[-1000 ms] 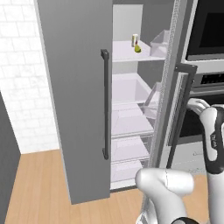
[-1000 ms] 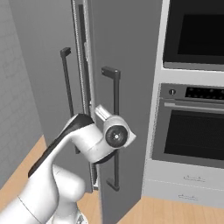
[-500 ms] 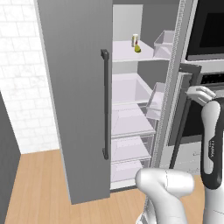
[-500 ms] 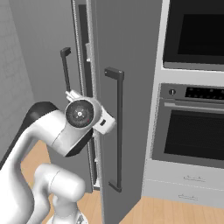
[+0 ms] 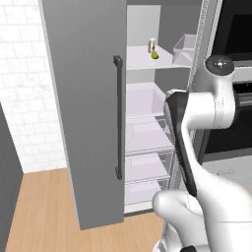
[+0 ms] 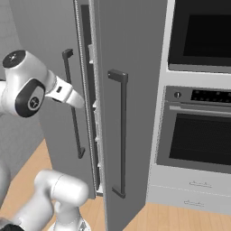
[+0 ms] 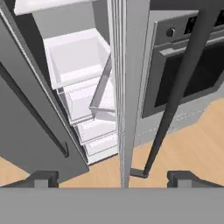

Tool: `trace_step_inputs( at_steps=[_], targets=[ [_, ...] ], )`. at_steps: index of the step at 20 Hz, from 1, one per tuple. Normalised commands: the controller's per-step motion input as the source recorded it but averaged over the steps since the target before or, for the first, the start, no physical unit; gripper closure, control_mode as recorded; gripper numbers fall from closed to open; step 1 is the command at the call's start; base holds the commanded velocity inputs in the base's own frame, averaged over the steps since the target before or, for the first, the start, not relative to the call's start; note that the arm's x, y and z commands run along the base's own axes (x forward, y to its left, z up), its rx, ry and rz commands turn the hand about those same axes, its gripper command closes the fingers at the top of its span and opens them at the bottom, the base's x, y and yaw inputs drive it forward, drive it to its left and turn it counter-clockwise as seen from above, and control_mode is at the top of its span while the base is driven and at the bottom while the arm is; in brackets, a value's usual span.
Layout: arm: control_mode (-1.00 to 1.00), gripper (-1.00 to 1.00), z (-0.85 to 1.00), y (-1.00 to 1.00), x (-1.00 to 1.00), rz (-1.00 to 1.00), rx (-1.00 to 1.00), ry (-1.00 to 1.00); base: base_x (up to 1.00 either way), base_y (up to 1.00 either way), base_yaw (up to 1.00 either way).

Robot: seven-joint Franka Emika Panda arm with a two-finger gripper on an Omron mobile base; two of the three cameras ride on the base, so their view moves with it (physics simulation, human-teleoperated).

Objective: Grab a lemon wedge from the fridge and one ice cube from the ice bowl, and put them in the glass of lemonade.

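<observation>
Swung up and left since a second ago, arm now high across the fridge (image 5: 88,98) front, elbow lifted.

Left base view: right door wide open, white shelves bare to see, lemon wedge (image 5: 155,54) up on the top shelf just beside a small can (image 5: 151,46). Arm crossing the right side.

Right base view: right door open, bar handle (image 6: 121,135) upright, oven (image 6: 198,126) beside it.

Hand view: gripper (image 7: 113,178) released, tips spread wide, straddling the right door's edge, nothing held.

Even, flat rendered light; sharp, no glare.
</observation>
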Motion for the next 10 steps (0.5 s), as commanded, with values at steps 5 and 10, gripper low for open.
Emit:
trace_step_inputs(
  at_steps=[5,10],
  targets=[
    [-1.0,-1.0,-0.24,0.25,0.86,-0.22,-0.15,0.12,0.0,0.0,0.0],
    [-1.0,-1.0,-0.17,0.34,0.99,-0.09,-0.28,0.45,0.0,0.0,0.0]
  ],
)
